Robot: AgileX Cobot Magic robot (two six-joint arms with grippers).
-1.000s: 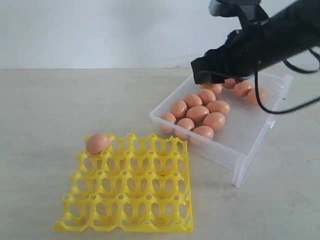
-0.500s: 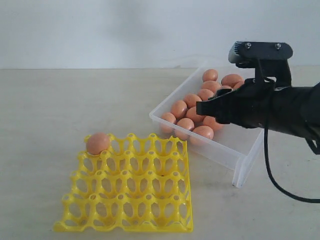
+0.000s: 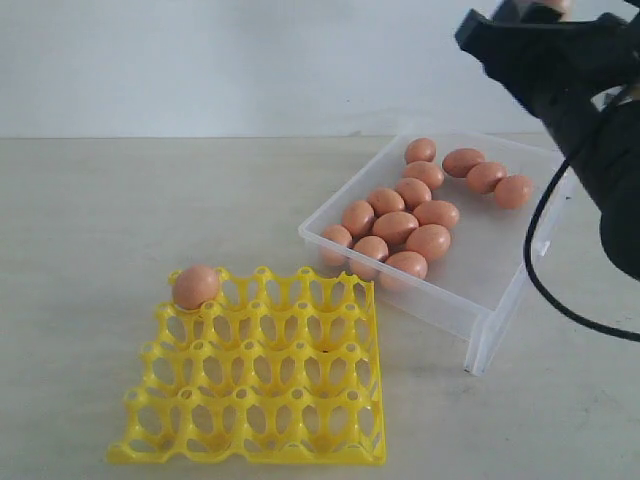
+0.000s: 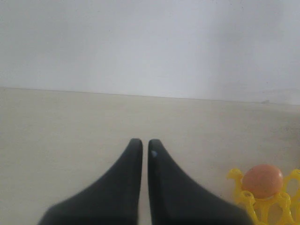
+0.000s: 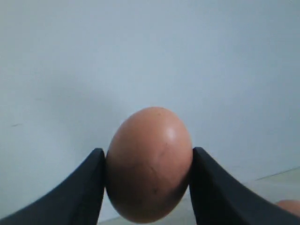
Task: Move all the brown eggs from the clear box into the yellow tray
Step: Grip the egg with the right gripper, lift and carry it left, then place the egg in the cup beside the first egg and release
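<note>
The right gripper [image 5: 147, 152] is holding one brown egg [image 5: 149, 164] between its fingers, high over the clear box [image 3: 480, 305] where the other eggs [image 3: 400, 225] are lying. A single egg [image 3: 196, 287] is sitting in a corner cup of the yellow tray [image 3: 260, 400], and the left gripper [image 4: 145, 143] is hovering nearby, empty and pinched nearly together.

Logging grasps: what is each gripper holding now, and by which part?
The right gripper pinches one brown egg by its two opposite sides. The left gripper is shut, holding nothing.
</note>
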